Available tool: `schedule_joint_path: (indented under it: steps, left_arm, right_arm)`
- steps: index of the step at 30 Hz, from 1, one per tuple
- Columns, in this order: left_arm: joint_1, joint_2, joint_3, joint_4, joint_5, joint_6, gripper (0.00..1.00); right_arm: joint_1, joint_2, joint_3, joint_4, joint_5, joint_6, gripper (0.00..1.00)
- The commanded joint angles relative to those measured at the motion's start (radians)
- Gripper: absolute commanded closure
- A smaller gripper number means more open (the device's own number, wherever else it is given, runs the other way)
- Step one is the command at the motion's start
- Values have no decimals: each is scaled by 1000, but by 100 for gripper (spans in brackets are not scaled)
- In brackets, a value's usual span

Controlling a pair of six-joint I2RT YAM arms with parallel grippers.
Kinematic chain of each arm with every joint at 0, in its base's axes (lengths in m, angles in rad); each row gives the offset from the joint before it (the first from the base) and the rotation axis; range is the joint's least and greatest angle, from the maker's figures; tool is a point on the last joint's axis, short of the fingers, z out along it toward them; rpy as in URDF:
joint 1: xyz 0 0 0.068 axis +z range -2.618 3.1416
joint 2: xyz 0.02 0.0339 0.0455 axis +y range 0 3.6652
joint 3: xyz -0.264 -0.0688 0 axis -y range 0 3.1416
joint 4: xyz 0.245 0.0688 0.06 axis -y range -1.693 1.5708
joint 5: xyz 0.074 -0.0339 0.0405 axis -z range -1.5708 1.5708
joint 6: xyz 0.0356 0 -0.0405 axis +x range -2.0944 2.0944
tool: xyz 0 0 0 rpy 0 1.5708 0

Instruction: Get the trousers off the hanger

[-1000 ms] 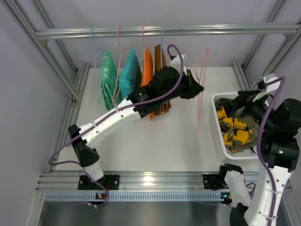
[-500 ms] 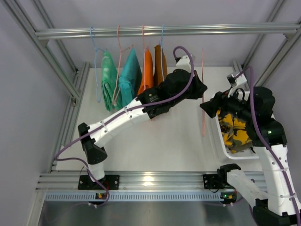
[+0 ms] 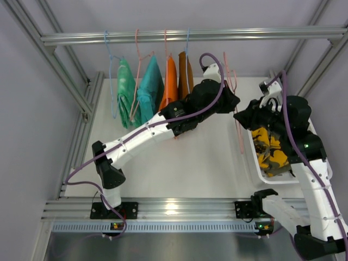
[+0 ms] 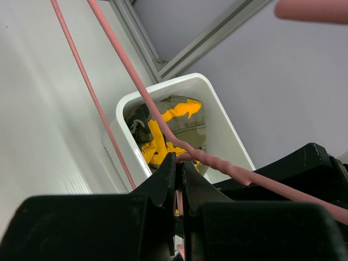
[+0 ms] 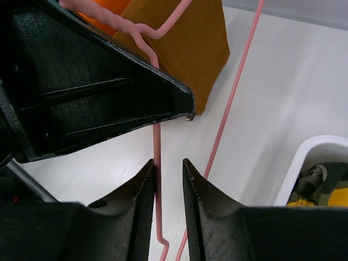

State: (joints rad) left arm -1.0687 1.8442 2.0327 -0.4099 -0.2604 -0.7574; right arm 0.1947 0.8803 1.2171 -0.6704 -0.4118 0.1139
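An empty pink hanger (image 3: pixel 237 117) hangs off the rail, tilted. My left gripper (image 3: pixel 232 101) is shut on its upper wire (image 4: pixel 187 157). My right gripper (image 5: pixel 168 162) straddles the hanger's vertical wire (image 5: pixel 157 142). The wire touches the left finger and a gap stays on the other side, so it is still open. Green (image 3: pixel 125 92), teal (image 3: pixel 150 86), orange (image 3: pixel 170 81) and brown trousers (image 3: pixel 185 73) hang on hangers along the rail. The yellow-and-dark trousers (image 3: pixel 270 152) lie in the white bin (image 3: pixel 251 157). The right wrist view shows the brown trousers (image 5: pixel 190 54) just behind.
The metal rail (image 3: pixel 190 36) crosses the back of the cell, with frame posts at both sides. The white bin stands at the table's right edge (image 4: pixel 179 86). The left arm's black body (image 5: pixel 98 92) sits right above my right fingers.
The right arm swung left from over the bin to the pink hanger, and its jaws narrowed around the wire. The left arm shifted slightly right, still gripping the hanger, which now tilts.
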Motion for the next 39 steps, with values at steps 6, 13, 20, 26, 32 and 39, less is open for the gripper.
schedule_joint_path:
  steps: [6,13,20,26,32,39]
  left_arm:
    - [-20,-13,44,63,79,-28,100]
    - [-20,-19,40,72,110,-22,96]
    - [-1,-98,-6,92,144,128,6]
    - [35,-209,-77,148,228,255,1]
    - [35,-298,-88,105,344,481,1]
    - [78,-350,-51,-73,444,626,1]
  right_arm:
    - [6,42,-7,121,103,-25,71]
    - [6,43,-2,118,102,-42,100]
    - [-40,-75,50,42,97,16,100]
    - [-158,-138,64,-57,84,81,100]
    - [-242,-143,157,-164,68,86,100]
    - [-396,-12,309,-288,11,-2,100]
